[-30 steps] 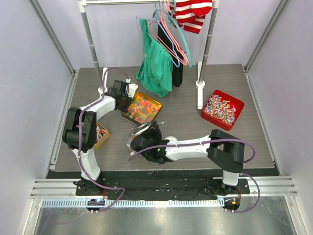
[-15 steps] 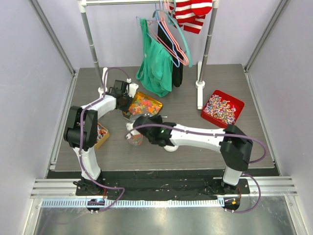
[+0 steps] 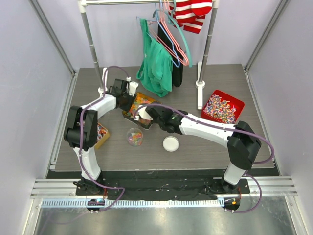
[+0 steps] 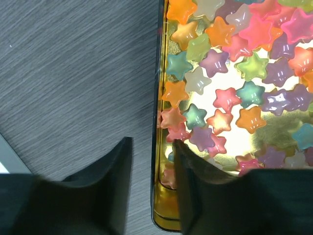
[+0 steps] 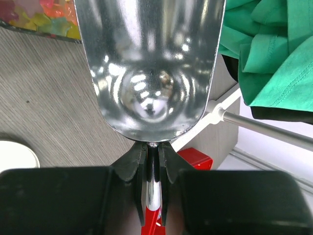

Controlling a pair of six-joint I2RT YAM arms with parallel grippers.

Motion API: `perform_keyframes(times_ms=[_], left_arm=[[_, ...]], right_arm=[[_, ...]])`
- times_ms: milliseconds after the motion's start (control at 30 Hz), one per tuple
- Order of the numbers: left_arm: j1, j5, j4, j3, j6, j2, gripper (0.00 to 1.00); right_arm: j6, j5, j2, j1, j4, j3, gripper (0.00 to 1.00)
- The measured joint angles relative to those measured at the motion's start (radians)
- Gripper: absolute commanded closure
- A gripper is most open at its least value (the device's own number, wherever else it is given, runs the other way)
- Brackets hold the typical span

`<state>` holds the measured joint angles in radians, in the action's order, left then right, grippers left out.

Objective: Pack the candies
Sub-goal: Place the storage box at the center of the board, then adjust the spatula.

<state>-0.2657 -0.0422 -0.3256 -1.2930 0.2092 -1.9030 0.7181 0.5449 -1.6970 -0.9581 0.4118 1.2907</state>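
Note:
The candies [image 4: 230, 73] are small glossy star pieces in orange, pink, green and purple, lying in a gold tin [image 3: 128, 116]. My left gripper [image 4: 152, 142] is open astride the tin's left wall, one finger outside and one inside. In the top view the left gripper [image 3: 125, 102] sits at the tin's left end. My right gripper [image 5: 151, 147] is shut on the handle of an empty metal scoop [image 5: 151, 63]. The scoop [image 3: 143, 113] hovers over the tin's right edge. A clear jar [image 3: 134, 136] with some candies stands on the table in front.
A white lid [image 3: 170, 143] lies right of the jar. A smaller gold tin [image 3: 101, 133] sits at the left, a red tray [image 3: 222, 109] of wrapped sweets at the right. A clothes rack with a green garment [image 3: 155, 66] stands behind the tin.
My right arm has swung the scoop from over the jar up to the gold tin. The left gripper's jaws have parted at the tin's wall.

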Motion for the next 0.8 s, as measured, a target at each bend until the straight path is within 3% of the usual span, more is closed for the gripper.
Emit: perform_keyframes(times_ms=[133, 233, 467, 667, 800], left_arm=[[0.031, -0.048, 0.002, 0.0, -0.038, 0.01, 0.14], [0.09, -0.154, 0.011, 0.008, -0.084, 0.058, 0.01], [0.16, -0.436, 0.08, 0.038, -0.14, 0.193, 0.03], [0.146, -0.717, 0.092, 0.057, -0.158, 0.198, 0.09], [0.146, -0.827, 0.097, 0.059, -0.158, 0.19, 0.11]], right_arm=[[-0.034, -0.01, -0.001, 0.011, -0.023, -0.004, 0.99], [-0.052, -0.018, -0.005, 0.021, -0.053, -0.018, 0.99], [-0.092, -0.047, -0.005, 0.037, -0.103, -0.065, 0.99], [-0.112, -0.061, -0.005, 0.038, -0.135, -0.089, 0.99], [-0.119, -0.061, -0.005, 0.038, -0.154, -0.093, 0.99]])
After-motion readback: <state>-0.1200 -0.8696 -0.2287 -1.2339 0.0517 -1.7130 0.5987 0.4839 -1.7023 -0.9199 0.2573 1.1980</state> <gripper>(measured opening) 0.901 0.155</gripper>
